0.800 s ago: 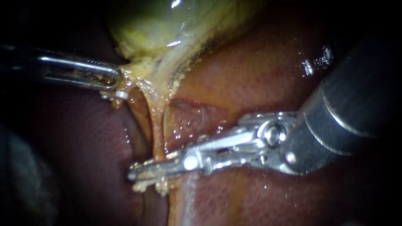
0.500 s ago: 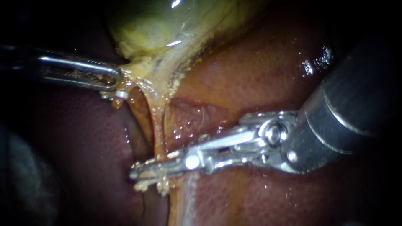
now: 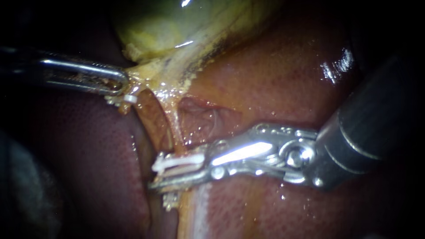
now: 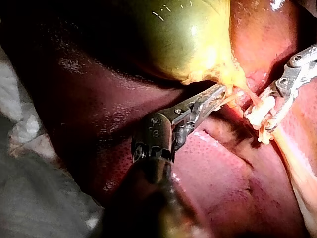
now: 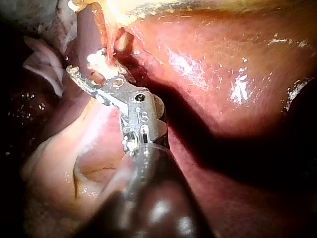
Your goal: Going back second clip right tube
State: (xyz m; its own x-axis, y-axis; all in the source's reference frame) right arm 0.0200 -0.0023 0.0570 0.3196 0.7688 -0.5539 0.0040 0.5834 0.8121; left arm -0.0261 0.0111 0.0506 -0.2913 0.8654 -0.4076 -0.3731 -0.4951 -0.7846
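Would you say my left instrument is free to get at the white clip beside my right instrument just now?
Probably not. The left instrument has its jaws shut on tissue below the gallbladder, and the right instrument sits against that white clip on the tube.

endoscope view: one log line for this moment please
left instrument: jaws shut on gallbladder tissue | right instrument: jaws open around clip | clip on tube

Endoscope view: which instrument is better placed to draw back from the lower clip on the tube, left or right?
Right, probably. The right instrument lies at the lower white clip on the tube; the left instrument grips tissue at the gallbladder, apart from that clip.
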